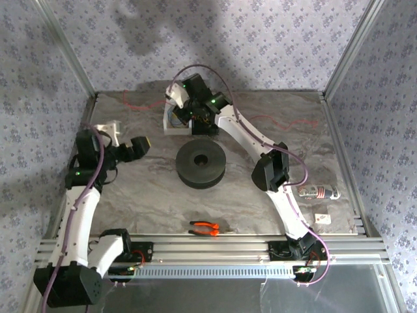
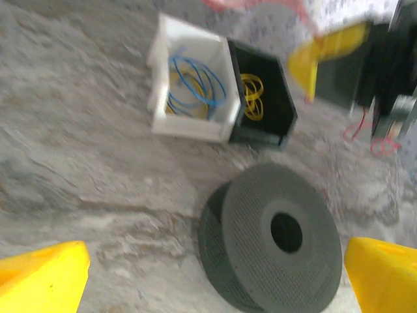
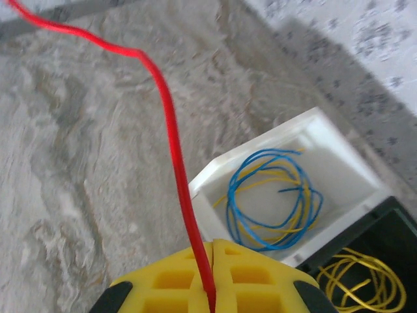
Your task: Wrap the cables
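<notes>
Marbled counter (image 1: 143,195), right pincer (image 3: 212,280) clamped on thin red cable (image 3: 172,130) by white bin (image 3: 352,176), looks limp and light, best held near one end; left pincer (image 2: 215,274) spread open left of black spool (image 2: 260,215).

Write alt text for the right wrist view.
The right gripper is shut on a red cable that runs up across the marbled table. Beside it, a white bin holds blue and yellow wire coils; a black bin holds yellow wire.
</notes>
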